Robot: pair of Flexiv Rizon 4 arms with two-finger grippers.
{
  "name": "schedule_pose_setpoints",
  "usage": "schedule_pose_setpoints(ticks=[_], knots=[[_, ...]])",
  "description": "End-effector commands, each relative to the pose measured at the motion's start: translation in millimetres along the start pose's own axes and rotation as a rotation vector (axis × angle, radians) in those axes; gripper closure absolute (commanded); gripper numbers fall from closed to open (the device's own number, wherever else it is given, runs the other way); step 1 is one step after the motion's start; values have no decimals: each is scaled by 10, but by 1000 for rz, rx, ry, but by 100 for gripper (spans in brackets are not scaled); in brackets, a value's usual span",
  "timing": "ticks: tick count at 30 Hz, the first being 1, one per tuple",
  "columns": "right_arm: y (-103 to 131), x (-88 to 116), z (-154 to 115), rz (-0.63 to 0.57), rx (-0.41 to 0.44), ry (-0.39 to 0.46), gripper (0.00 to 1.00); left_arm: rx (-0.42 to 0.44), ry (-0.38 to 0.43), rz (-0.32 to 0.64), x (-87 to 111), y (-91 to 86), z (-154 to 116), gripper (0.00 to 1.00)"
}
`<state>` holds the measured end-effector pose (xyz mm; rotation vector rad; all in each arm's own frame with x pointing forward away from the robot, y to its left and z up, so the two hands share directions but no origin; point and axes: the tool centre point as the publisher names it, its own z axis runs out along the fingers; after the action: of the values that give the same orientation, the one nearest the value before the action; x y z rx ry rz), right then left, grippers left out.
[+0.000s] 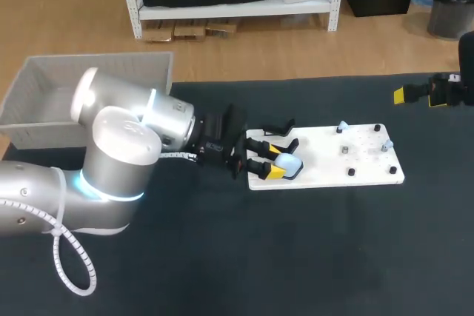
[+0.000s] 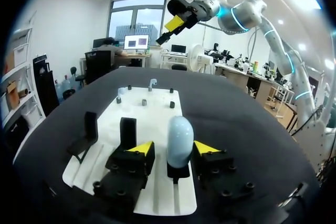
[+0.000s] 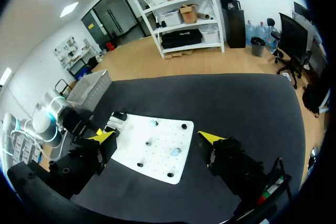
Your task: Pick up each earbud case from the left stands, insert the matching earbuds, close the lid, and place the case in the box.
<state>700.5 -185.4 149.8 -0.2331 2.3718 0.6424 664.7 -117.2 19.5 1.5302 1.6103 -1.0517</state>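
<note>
You are at the pick-up step. On the dark table (image 1: 296, 257), your left arm (image 1: 118, 153) lies across to the nine o'clock end of the white board (image 1: 333, 164). There the left gripper (image 2: 173, 148) has its fingers spread on either side of the pale blue earbud case (image 2: 178, 135). The case stands upright on a black stand (image 2: 177, 172), and its lid looks closed. Neither yellow tip clearly presses on it, so I judge it not yet gripped.

Next you need to close squarely on the case's two sides and lift it straight up off the stand. The shell is smooth and rounded, so an off-centre pinch could let it twist or slip out.

The grey box (image 1: 37, 109) sits at the table's ten o'clock, and your own left arm lies between it and the board. The right gripper (image 3: 156, 137) hangs above the table's two o'clock edge, well apart from the board, with its fingers wide apart and holding nothing.

Two empty stands (image 2: 127, 128) sit just beside the case, towards the board's eleven o'clock corner. They are the nearest thing a finger could catch. Two pale earbuds (image 1: 343, 126) rest at the board's three o'clock end among small black pegs (image 1: 350, 172), well clear of the case.
</note>
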Motion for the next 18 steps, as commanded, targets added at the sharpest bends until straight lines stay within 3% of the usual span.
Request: schedule_pose_setpoints(ticks=[1, 8, 12, 18], knots=[[-4, 1, -3, -1, 0, 1, 0, -4, -8, 3, 16, -19, 11, 55], [-4, 1, -3, -1, 0, 1, 0, -1, -17, 3, 5, -25, 22, 56], [-4, 1, -3, -1, 0, 1, 0, 1, -19, 4, 9, -33, 32, 69], [-4, 1, -3, -1, 0, 1, 0, 0, -24, 0, 21, -34, 35, 71]])
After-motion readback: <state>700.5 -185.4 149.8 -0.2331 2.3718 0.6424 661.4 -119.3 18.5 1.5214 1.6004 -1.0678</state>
